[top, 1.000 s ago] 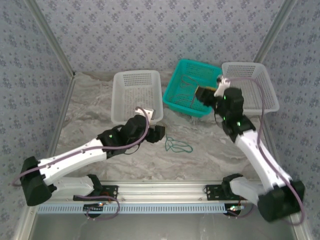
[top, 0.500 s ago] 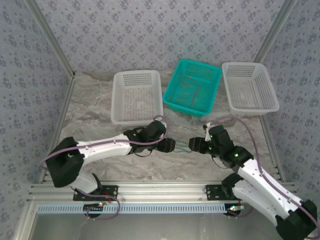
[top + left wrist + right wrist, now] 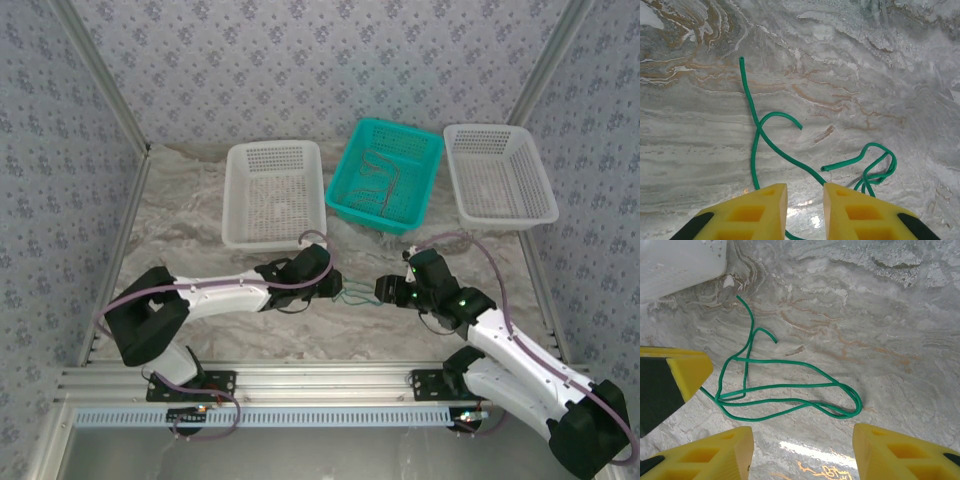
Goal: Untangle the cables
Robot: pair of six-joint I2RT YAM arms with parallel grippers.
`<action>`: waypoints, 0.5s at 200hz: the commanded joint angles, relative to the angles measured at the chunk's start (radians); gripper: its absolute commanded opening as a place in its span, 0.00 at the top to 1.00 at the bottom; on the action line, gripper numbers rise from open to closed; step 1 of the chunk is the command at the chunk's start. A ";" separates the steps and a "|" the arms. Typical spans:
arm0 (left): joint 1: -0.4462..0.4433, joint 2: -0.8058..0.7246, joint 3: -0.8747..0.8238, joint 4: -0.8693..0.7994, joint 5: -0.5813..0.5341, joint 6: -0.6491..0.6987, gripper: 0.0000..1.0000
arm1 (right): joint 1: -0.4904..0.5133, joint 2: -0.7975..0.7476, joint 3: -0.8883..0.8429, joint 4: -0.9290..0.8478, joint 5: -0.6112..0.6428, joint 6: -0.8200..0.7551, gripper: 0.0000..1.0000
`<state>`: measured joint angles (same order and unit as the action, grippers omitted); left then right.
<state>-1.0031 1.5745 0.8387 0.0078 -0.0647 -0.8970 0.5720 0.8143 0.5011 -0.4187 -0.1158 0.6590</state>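
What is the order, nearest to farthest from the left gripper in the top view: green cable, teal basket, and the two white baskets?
From the left gripper:
1. green cable, just off its fingertips, to the right.
2. left white basket, straight beyond it.
3. teal basket, beyond and to the right.
4. right white basket, far back right.

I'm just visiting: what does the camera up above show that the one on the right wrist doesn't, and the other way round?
From above: the left arm and right arm whole, the whole left white basket, a right white basket, and a teal basket between them with more thin cables in it.

Right wrist close-up: how the green cable loops and crosses itself on the marble table, the right gripper partly open above it, and a strand reaching a finger of the left gripper.

Shared: the green cable lying between the two grippers.
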 commanded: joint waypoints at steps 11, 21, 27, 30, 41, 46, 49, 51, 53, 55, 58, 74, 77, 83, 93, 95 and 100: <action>0.006 0.013 -0.017 0.054 0.036 -0.016 0.75 | 0.007 -0.001 0.021 0.015 0.019 0.020 0.43; 0.006 0.016 -0.017 0.046 0.040 -0.017 0.76 | 0.008 -0.001 0.026 0.010 0.019 0.016 0.43; 0.006 0.018 -0.016 0.043 0.043 -0.016 0.78 | 0.009 -0.001 0.030 0.008 0.021 0.013 0.43; 0.006 0.019 -0.016 0.041 0.044 -0.015 0.78 | 0.008 -0.001 0.031 0.006 0.021 0.013 0.43; 0.006 0.021 -0.016 0.038 0.049 -0.015 0.78 | 0.008 -0.001 0.035 0.006 0.019 0.011 0.43; 0.006 0.022 -0.017 0.036 0.050 -0.017 0.78 | 0.008 0.000 0.037 0.006 0.018 0.010 0.43; 0.007 0.021 -0.017 0.035 0.052 -0.018 0.78 | 0.009 -0.001 0.037 0.005 0.019 0.011 0.43; 0.006 0.020 -0.017 0.034 0.052 -0.019 0.78 | 0.008 -0.002 0.037 0.006 0.019 0.011 0.43; 0.006 0.020 -0.017 0.034 0.052 -0.019 0.77 | 0.008 -0.001 0.037 0.006 0.018 0.011 0.43; 0.006 0.019 -0.017 0.034 0.054 -0.019 0.77 | 0.008 -0.001 0.037 0.005 0.018 0.011 0.43; 0.006 0.019 -0.017 0.034 0.055 -0.018 0.76 | 0.010 -0.001 0.037 0.005 0.018 0.011 0.43; 0.006 0.021 -0.012 0.023 0.072 -0.010 0.73 | 0.010 0.000 0.037 0.006 0.019 0.011 0.43; 0.006 0.021 -0.008 0.018 0.074 -0.009 0.73 | 0.011 0.000 0.037 0.005 0.019 0.010 0.43; 0.006 0.021 -0.006 0.013 0.077 -0.007 0.72 | 0.011 0.000 0.037 0.004 0.021 0.011 0.43; 0.004 0.018 -0.007 0.012 0.084 -0.005 0.73 | 0.012 -0.001 0.037 0.004 0.022 0.011 0.43; 0.004 0.017 -0.009 0.013 0.084 -0.005 0.73 | 0.012 0.000 0.037 0.003 0.022 0.011 0.43; 0.004 0.016 -0.011 0.016 0.088 -0.005 0.75 | 0.012 0.000 0.037 0.003 0.022 0.011 0.43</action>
<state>-1.0012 1.5806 0.8257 0.0265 -0.0074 -0.9100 0.5766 0.8143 0.5087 -0.4114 -0.1120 0.6659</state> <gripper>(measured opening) 0.273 0.573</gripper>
